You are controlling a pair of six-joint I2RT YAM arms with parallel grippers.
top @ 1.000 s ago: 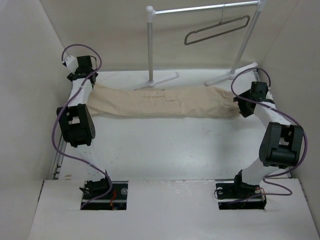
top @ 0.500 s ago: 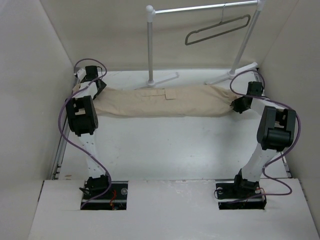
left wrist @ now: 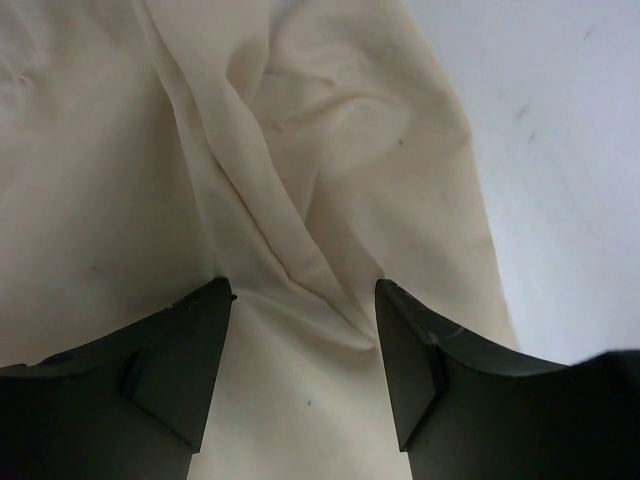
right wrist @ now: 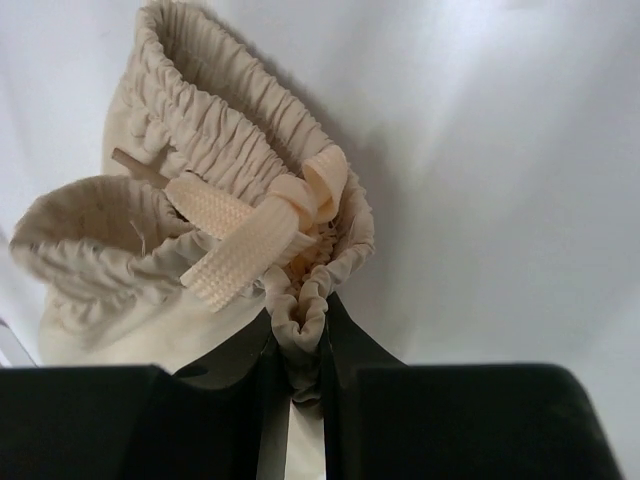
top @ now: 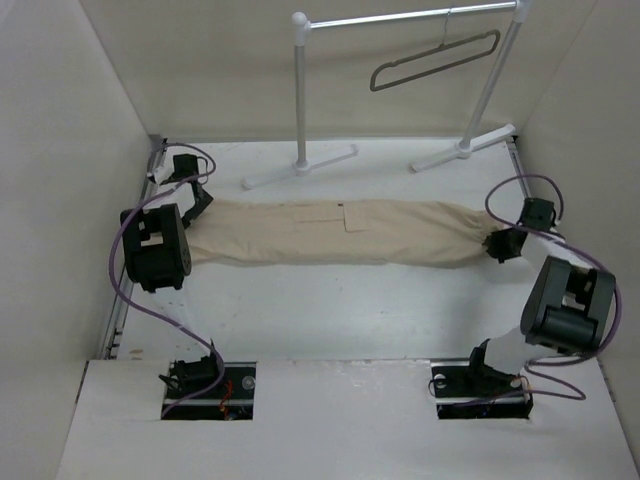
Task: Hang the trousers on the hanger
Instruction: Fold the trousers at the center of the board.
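Tan cloth, soft and limp. The trousers (top: 340,232) lie stretched as one long band across the middle of the table (top: 330,320), reaching nearly from its left edge to its right. They have no stiffness. I expect them to sag wherever they are unsupported and to slip off a thin bar if the two halves hang unequal.

My right gripper (right wrist: 300,345), near the right edge, has its fingers pinched together on a bunch of the elastic waistband (right wrist: 230,110). Gathered elastic is thick and grippy, so this is a good hold. A woven drawstring (right wrist: 240,245) lies loose just above the pinch. As far as I can tell it is not caught.

My left gripper (left wrist: 305,320), near the left edge, has its fingers apart, straddling a raised crease at the leg end. Cloth sits between them but nothing is clamped. The layers look thin here, and I judge a hold should take the whole fold.

Room: there is bare table between the trousers and the near edge, good for dragging. The side walls stand close beside both wrists.

Far edge: the feet of the white rack (top: 300,90) sit just beyond the trousers, not touching them. The grey hanger (top: 435,60) hangs tilted from the rail toward the far right corner, above and well apart from the cloth. Any lift must clear the feet and the post.
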